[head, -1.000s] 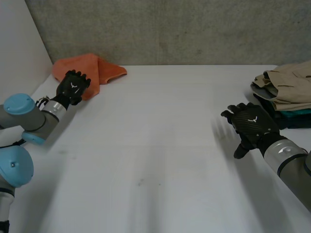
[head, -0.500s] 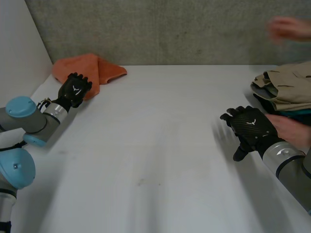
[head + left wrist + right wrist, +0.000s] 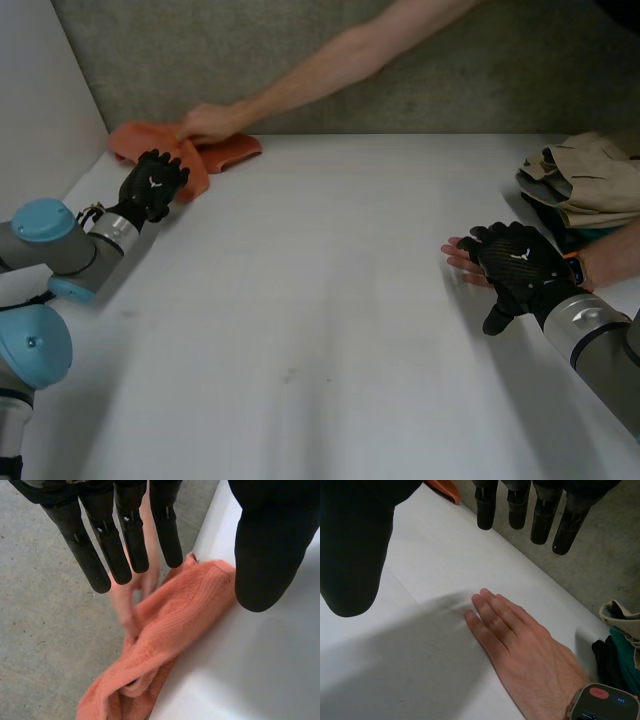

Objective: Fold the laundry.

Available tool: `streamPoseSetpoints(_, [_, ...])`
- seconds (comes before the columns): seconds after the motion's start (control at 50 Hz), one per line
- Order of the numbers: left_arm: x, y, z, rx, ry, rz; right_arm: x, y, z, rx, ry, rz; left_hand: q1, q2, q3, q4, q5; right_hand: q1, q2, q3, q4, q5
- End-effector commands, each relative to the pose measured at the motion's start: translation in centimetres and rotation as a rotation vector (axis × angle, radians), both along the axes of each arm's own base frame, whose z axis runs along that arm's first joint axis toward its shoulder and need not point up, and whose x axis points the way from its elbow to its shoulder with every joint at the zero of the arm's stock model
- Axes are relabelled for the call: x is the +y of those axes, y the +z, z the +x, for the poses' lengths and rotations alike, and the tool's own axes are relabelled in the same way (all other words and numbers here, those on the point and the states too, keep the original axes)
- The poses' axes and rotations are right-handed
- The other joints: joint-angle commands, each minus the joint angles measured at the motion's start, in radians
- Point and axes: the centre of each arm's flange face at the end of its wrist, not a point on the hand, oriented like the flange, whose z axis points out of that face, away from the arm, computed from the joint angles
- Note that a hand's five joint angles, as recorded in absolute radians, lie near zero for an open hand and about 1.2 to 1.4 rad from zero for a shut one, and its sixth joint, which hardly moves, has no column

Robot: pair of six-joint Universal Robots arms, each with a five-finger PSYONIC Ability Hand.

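Observation:
A crumpled orange towel (image 3: pixel 222 150) lies at the table's far left corner, and a person's hand (image 3: pixel 205 123) has hold of it. My left hand (image 3: pixel 152 185) hovers just in front of the towel, open and holding nothing. In the left wrist view its fingers (image 3: pixel 125 540) are straight above the towel (image 3: pixel 170 630), which the person's fingers (image 3: pixel 131 597) pinch. My right hand (image 3: pixel 515 265) is open over the table's right side, its fingers (image 3: pixel 520 505) spread above the person's other hand (image 3: pixel 520 645), which lies flat on the table.
A pile of beige, teal and dark clothes (image 3: pixel 585 185) sits at the right edge, also beside the person's wrist with a watch (image 3: pixel 600 700). The person's bare arm (image 3: pixel 340 62) crosses the back of the table. A grey concrete floor shows beyond the table.
A person's arm has reached across the back to grasp the orange towel, and their other hand slid flat onto the table under my right hand. My left hand's fingers straightened a little.

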Motion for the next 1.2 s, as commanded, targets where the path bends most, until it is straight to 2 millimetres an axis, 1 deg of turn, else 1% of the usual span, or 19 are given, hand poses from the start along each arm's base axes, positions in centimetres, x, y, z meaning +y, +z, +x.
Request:
streamPoseSetpoints(0.02, [-0.1,0.0,0.2,0.004,0.021,-0.001,0.0,0.0,0.0,0.000,0.000,-0.003,-0.010,-0.008,-0.010,-0.005,0.000,-0.031,-0.048,-0.039,-0.061,-0.064])
streamPoseSetpoints(0.12, [-0.1,0.7,0.2,0.006,0.030,-0.025,-0.1,-0.1,0.0,0.001,0.002,-0.003,-0.087,-0.084,-0.086,-0.081,-0.076,-0.031,-0.048,-0.039,-0.061,-0.064])
streamPoseSetpoints(0.18, [0.0,0.7,0.3,0.006,0.033,-0.019,-0.1,-0.2,0.0,0.001,0.002,0.001,-0.128,-0.125,-0.127,-0.123,-0.117,-0.031,-0.048,-0.039,-0.061,-0.064])
streamPoseSetpoints(0.34, [0.7,1.7,0.2,0.004,0.035,-0.063,-0.1,-0.4,0.0,0.004,0.004,0.004,-0.233,-0.231,-0.233,-0.228,-0.223,-0.031,-0.048,-0.039,-0.061,-0.064])
streamPoseSetpoints(0.5, [2.7,3.9,-0.1,-0.044,0.039,-0.219,-0.1,-0.7,0.1,0.005,0.006,0.012,-0.325,-0.322,-0.324,-0.319,-0.314,-0.031,-0.048,-0.039,-0.061,-0.064])
streamPoseSetpoints(0.54, [3.7,4.4,-0.3,-0.050,0.037,-0.253,-0.1,-0.7,0.1,0.006,0.006,0.013,-0.325,-0.322,-0.324,-0.319,-0.314,-0.031,-0.048,-0.039,-0.061,-0.064])
streamPoseSetpoints(0.58, [4.7,4.3,-0.5,-0.049,0.033,-0.252,-0.1,-0.8,0.1,0.008,0.008,0.015,-0.325,-0.322,-0.324,-0.319,-0.314,-0.031,-0.048,-0.039,-0.061,-0.064])
streamPoseSetpoints(0.6, [5.8,4.6,-0.8,-0.047,0.023,-0.255,-0.1,-0.8,0.0,0.009,0.007,0.015,-0.325,-0.322,-0.324,-0.319,-0.314,-0.031,-0.048,-0.039,-0.061,-0.064])
streamPoseSetpoints(0.64, [6.9,4.8,-1.0,-0.041,0.018,-0.244,-0.1,-0.8,0.0,0.012,0.008,0.015,-0.325,-0.322,-0.324,-0.319,-0.314,-0.031,-0.048,-0.039,-0.061,-0.064])
streamPoseSetpoints(0.68, [8.5,5.6,-1.0,-0.040,0.010,-0.228,-0.1,-0.8,0.0,0.015,0.007,0.015,-0.313,-0.310,-0.312,-0.308,-0.303,-0.031,-0.048,-0.039,-0.061,-0.064])
streamPoseSetpoints(0.8, [11.9,7.6,-0.4,-0.020,0.011,-0.170,-0.1,-0.8,-0.1,0.014,0.012,0.017,-0.301,-0.298,-0.300,-0.296,-0.291,-0.031,-0.048,-0.039,-0.061,-0.064])
streamPoseSetpoints(0.82, [12.9,8.2,-0.4,-0.006,0.007,-0.150,-0.1,-0.8,-0.1,0.014,0.012,0.019,-0.301,-0.298,-0.300,-0.296,-0.291,-0.031,-0.048,-0.039,-0.061,-0.064])
streamPoseSetpoints(0.96, [17.1,10.2,-0.5,0.075,-0.018,-0.014,0.0,-0.8,0.0,0.013,0.016,0.020,-0.301,-0.298,-0.300,-0.296,-0.291,-0.031,-0.048,-0.039,-0.061,-0.064])
streamPoseSetpoints(0.98, [18.2,10.6,-0.6,0.096,-0.024,0.042,0.0,-0.8,0.0,0.013,0.016,0.020,-0.301,-0.298,-0.300,-0.296,-0.291,-0.031,-0.048,-0.039,-0.061,-0.064])
streamPoseSetpoints(1.02, [19.0,11.0,-0.6,0.116,-0.025,0.100,0.0,-0.9,0.0,0.013,0.016,0.024,-0.304,-0.301,-0.303,-0.299,-0.294,-0.031,-0.048,-0.039,-0.061,-0.064])
streamPoseSetpoints(1.04, [19.7,11.3,-0.5,0.138,-0.024,0.168,0.1,-0.9,0.0,0.014,0.016,0.025,-0.301,-0.298,-0.300,-0.296,-0.291,-0.031,-0.048,-0.039,-0.061,-0.064])
streamPoseSetpoints(1.12, [20.6,12.0,-0.4,0.182,-0.013,0.296,0.2,-1.0,0.0,0.014,0.018,0.031,-0.304,-0.301,-0.303,-0.299,-0.294,-0.031,-0.048,-0.039,-0.061,-0.064])
streamPoseSetpoints(1.16, [20.4,12.3,-0.3,0.187,-0.005,0.309,0.3,-1.1,-0.1,0.015,0.018,0.034,-0.304,-0.301,-0.303,-0.299,-0.294,-0.031,-0.048,-0.039,-0.061,-0.064])
streamPoseSetpoints(1.2, [19.5,13.3,0.1,0.197,0.016,0.291,0.3,-1.1,-0.1,0.015,0.018,0.036,-0.298,-0.295,-0.297,-0.293,-0.288,-0.031,-0.048,-0.039,-0.061,-0.064])
